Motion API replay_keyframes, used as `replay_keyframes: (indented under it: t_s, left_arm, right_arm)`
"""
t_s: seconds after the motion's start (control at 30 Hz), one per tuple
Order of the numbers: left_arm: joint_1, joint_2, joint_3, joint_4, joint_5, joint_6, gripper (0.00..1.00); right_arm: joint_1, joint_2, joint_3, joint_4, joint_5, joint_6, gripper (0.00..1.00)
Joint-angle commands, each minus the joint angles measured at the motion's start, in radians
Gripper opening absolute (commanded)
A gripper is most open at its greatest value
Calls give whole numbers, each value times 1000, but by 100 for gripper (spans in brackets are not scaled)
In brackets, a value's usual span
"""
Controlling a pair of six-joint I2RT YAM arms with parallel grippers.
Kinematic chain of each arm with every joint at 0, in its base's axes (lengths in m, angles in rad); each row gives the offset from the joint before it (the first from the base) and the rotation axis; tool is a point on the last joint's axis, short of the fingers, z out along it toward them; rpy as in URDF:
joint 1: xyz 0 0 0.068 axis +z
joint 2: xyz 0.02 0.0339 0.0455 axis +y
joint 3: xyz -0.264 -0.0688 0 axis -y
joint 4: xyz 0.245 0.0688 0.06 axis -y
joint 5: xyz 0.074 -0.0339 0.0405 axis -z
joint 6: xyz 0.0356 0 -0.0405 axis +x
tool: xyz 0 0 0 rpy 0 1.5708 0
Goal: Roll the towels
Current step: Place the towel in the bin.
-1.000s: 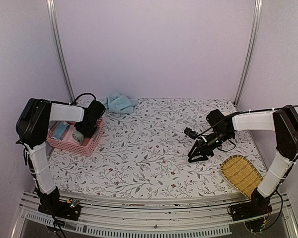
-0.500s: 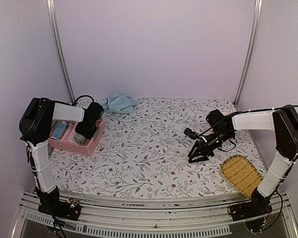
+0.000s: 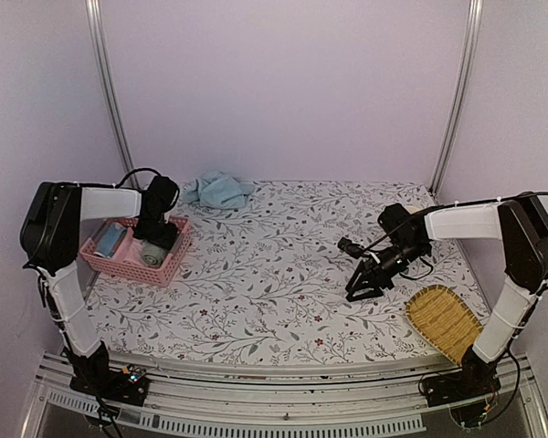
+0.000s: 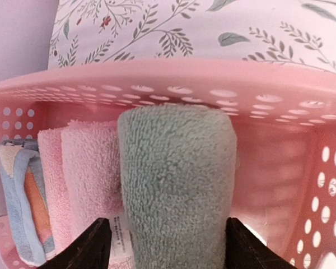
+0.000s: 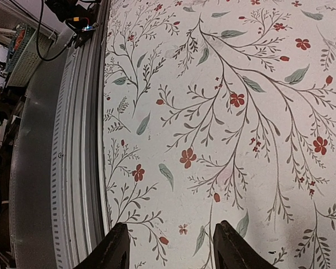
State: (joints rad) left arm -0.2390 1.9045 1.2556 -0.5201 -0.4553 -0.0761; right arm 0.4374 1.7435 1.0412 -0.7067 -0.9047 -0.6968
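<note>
A pale sage green towel (image 4: 176, 168), rolled up, lies inside the pink basket (image 4: 173, 84). My left gripper (image 4: 168, 246) is open and straddles the roll, with a small gap showing beside its left finger. From above, the left gripper (image 3: 154, 239) hangs over the basket (image 3: 128, 269) with the green roll (image 3: 151, 256) under it. A light blue towel (image 3: 217, 190) lies crumpled at the back of the table. My right gripper (image 3: 358, 286) is open just above the floral cloth at the right. In the right wrist view nothing lies between the right gripper's (image 5: 171, 246) fingers.
The basket also holds a pink rolled cloth (image 4: 81, 179) and a blue and orange cloth (image 4: 22, 196) left of the green roll. A woven bamboo tray (image 3: 445, 321) lies at the front right. The table's metal front rail (image 5: 73, 168) runs close to the right gripper.
My left gripper has opened, letting go of the green roll in the basket, and its arm has shifted a little to the left. The right arm has not moved.
</note>
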Motion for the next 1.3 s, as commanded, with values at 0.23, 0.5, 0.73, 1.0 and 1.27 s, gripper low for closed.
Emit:
replay_keyframes:
  t_s: [0.23,0.5,0.73,1.0,1.27]
  left_arm:
    - [26,-48,32,-44,124,22,74]
    - [39,-1,36,-62,78,21,61]
    - [42,99,72,-172,-178,17,54]
    - [42,97,67,-204,-310,29,53]
    - [47,118,62,-177,-184,27,58]
  right_arm:
    - [-3,28,28,-27,-37,-27,53]
    - [-3,35,29,-33,-35,-28,53]
    - [-3,35,28,-39,-31,-35,53]
    - [-3,45,30,-45,-31,-42,53]
    - [-3,42,30,-51,-33,-44,53]
